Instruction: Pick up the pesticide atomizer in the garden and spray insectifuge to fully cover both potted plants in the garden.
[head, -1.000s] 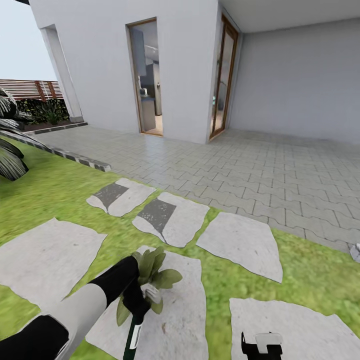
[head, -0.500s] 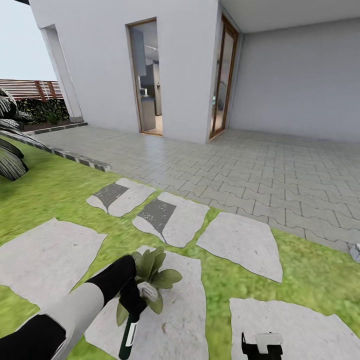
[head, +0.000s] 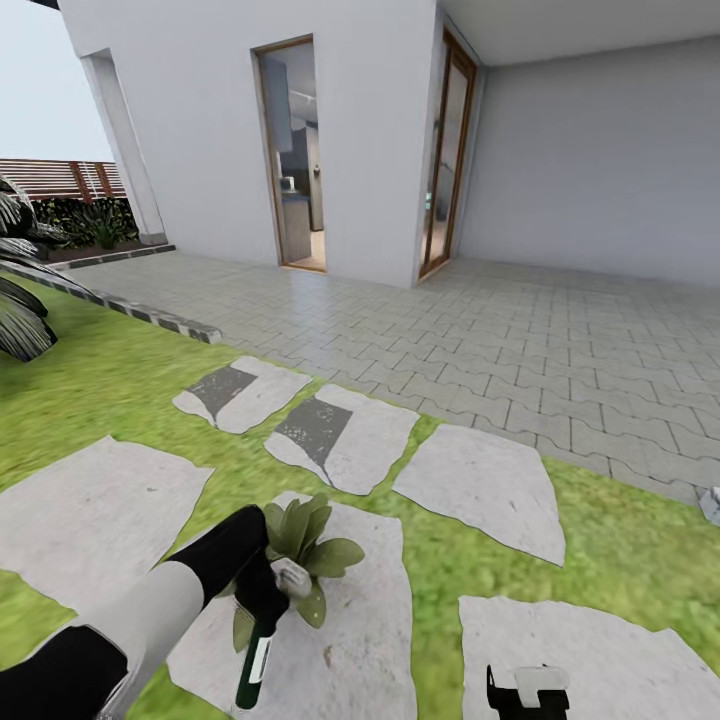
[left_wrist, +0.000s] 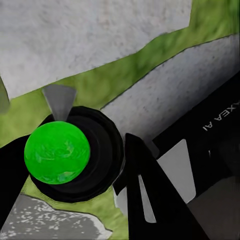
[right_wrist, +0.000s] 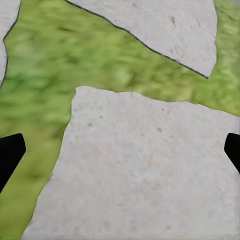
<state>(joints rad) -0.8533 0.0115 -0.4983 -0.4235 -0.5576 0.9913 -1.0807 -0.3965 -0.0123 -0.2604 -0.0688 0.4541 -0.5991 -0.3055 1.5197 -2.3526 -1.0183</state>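
Observation:
One potted plant (head: 300, 540), a low rosette of broad green leaves, stands on a grey stepping stone (head: 360, 620) in the lawn. My left gripper (head: 267, 598) is shut on the pesticide atomizer (head: 253, 665), right beside the plant's near leaves. The dark green bottle hangs down with its white label facing me, and its whitish trigger head (head: 293, 578) touches the leaves. In the left wrist view a dark round shape with a bright green centre (left_wrist: 57, 152) sits between the black fingers (left_wrist: 142, 200). The leaves look plain green. My right gripper (head: 527, 690) is open, low over another stone (right_wrist: 145, 170).
Several irregular stepping stones (head: 480, 485) cross the grass. Beyond them lies a grey paved terrace (head: 520, 340) before a white house with an open doorway (head: 295, 150). Dark palm fronds (head: 20, 300) reach in at the left, with a brown slatted fence (head: 60, 178) behind.
My left arm has drawn a little to the left, and the bottle's lower end has come up into view. The right gripper and the plant have stayed put.

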